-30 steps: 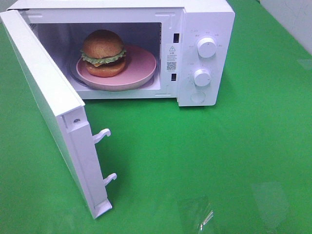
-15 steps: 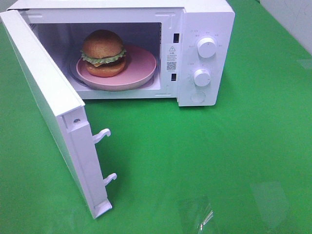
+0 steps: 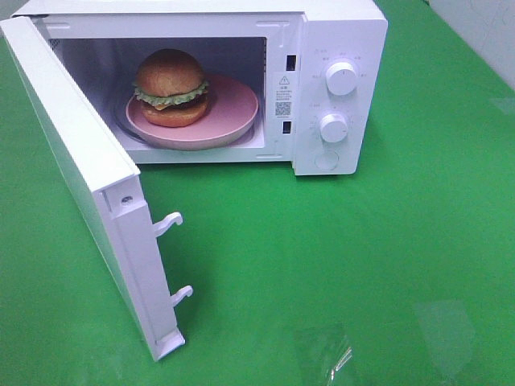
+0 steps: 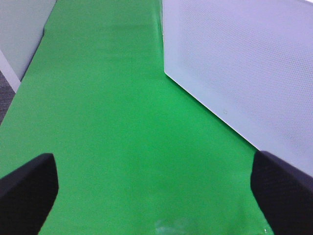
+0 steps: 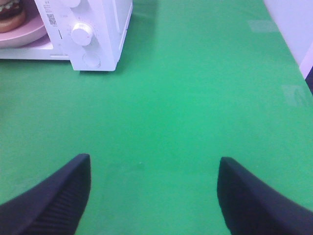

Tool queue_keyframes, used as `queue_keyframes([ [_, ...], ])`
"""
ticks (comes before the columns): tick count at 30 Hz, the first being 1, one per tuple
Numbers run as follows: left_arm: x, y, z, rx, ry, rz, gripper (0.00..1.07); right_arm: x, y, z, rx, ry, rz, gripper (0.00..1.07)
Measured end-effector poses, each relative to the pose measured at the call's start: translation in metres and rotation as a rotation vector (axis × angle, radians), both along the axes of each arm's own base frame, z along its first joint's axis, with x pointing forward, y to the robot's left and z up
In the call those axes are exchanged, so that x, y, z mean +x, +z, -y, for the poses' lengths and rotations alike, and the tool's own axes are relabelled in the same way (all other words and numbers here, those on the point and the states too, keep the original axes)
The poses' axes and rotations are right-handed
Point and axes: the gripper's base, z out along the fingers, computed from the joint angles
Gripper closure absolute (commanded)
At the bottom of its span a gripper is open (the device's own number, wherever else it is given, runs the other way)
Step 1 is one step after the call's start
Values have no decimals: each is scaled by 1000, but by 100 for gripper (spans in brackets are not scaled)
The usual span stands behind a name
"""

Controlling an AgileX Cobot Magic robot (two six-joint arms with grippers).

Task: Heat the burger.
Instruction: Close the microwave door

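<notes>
Starting at the left, our left gripper (image 4: 155, 193) is hanging with its jaws spread wide and nothing between them, just beside the outer face of the door (image 3: 80, 185), which is standing swung fully out toward us. Its two latch hooks (image 3: 170, 221) are jutting from the free edge, and we are judging them a snag to keep clear of. Past the door, the burger (image 3: 170, 88) is sitting inside the microwave (image 3: 338, 32), toward the left side of a pink plate (image 3: 240, 112) that is filling most of the cavity floor. We are judging the burger light and soft, with a glossy bun that could slip and layers that could slide apart under a squeeze. If it needs shifting, we are favouring the plate rim over the bun. Since it is already in place, we are expecting the door to be the thing to push, flat on its outer face near the free edge. Further right, the two knobs (image 3: 341, 78) are facing us unobstructed. Our right gripper (image 5: 154, 196) is hovering unclenched and empty over the green table (image 3: 378, 257), which is offering wide room in front and to the right.
</notes>
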Motion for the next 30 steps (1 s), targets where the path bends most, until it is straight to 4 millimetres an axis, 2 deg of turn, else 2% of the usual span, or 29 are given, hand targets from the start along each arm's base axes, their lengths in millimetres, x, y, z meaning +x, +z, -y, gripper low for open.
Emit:
queue_keyframes([
  [30, 0, 0, 0, 0, 0, 0, 7, -2, 0, 0, 2, 4, 14, 36],
])
